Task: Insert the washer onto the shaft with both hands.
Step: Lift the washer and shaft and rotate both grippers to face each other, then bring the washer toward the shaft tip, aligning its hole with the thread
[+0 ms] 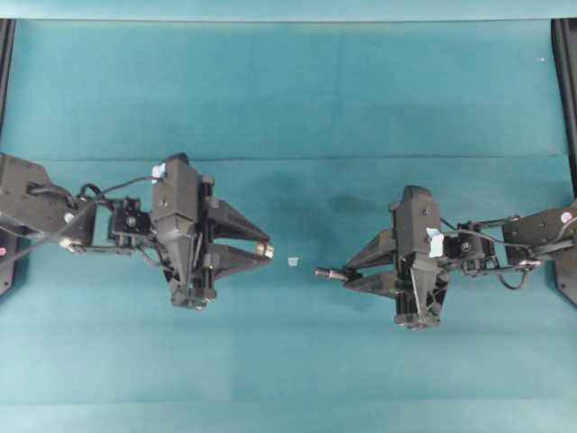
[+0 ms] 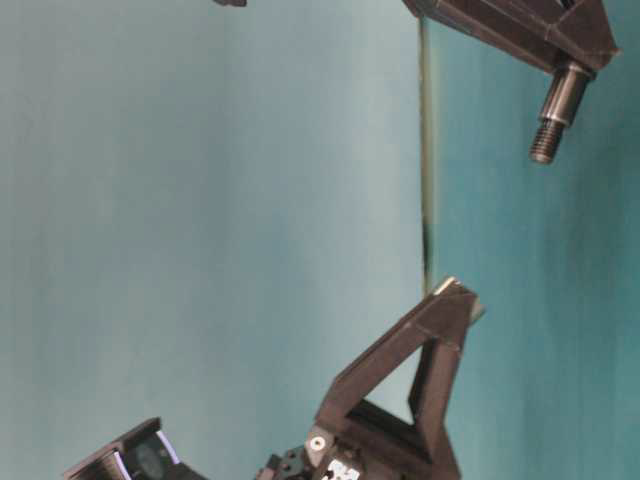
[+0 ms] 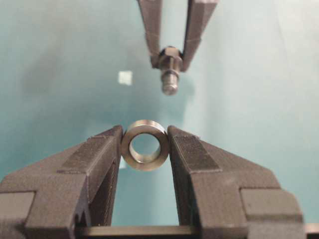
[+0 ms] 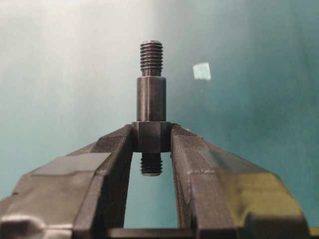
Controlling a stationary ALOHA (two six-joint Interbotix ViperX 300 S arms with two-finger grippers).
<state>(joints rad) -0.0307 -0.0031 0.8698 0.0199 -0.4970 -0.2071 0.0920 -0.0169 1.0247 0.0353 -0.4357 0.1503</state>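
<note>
The left claw [image 3: 145, 149] is clamped on the washer [image 3: 145, 145], left of the tape scrap [image 1: 292, 262]. The right claw [image 4: 151, 139] grips the shaft [image 4: 151, 99] by its hex collar, right of the scrap, seemingly above the counter [image 1: 288, 361].

- Teal cloth tabletop [image 1: 288, 361], faint creases & dark smudges near middle.
- Black frame rails [image 1: 566, 81] at L & R edges.
- Soft, even light.

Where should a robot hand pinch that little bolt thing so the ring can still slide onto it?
Pinch the shaft by its hexagonal collar, coming in from behind, as the right gripper does. Its flat sides suit the fingers, and the smooth barrel and threaded tip stay bare for the washer in the left gripper.
</note>
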